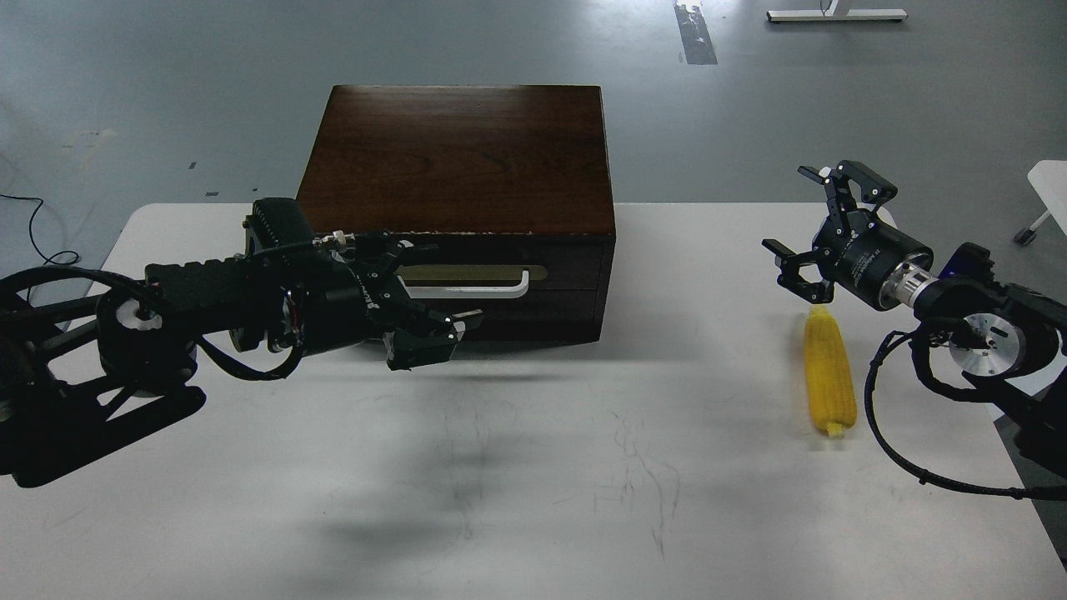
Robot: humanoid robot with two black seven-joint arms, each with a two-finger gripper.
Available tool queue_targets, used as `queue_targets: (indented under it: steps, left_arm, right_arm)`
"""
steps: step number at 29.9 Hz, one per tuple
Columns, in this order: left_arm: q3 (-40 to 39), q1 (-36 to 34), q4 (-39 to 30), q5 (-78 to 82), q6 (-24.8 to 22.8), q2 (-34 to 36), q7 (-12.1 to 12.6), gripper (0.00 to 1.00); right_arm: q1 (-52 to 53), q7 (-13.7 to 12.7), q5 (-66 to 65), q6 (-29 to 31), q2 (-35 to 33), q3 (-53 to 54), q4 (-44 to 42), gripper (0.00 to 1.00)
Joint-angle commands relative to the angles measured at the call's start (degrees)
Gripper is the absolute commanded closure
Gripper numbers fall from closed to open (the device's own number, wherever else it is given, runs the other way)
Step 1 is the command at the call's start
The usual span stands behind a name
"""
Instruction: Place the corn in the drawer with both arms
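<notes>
The dark brown drawer is the upper front of a wooden box and is closed; its brass plate and white bar handle show. My left gripper is open at the handle's left end, one finger above the bar and one below, hiding that end. The yellow corn lies on the white table at the right, its tapered end away from me. My right gripper is open and empty, just above and beyond the corn's far tip.
The wooden box stands at the back middle of the white table. A plain dark panel sits below the drawer. A white object stands beyond the table's right edge. Grey floor lies behind.
</notes>
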Motion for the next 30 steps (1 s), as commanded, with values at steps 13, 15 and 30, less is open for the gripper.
queue_targets:
  steps: [13,15,30]
  left_arm:
    - [1.42,-0.62,1.36,6.48,0.03,-0.86,-3.11,0.02]
    - [1.69,-1.23,2.5,6.48,0.03,-1.12,-3.11,0.02]
    - [4.15,-3.96,4.17,6.48,0.03,-2.36,-5.84,0.02]
  right_arm:
    - [-0.08,0.0,0.0,0.07,0.0,0.0,-0.77,0.0]
    - [-0.09,0.0,0.0,0.07,0.0,0.0,-0.77,0.0]
    - [-0.09,0.0,0.0,0.07,0.0,0.0,-0.86,0.0]
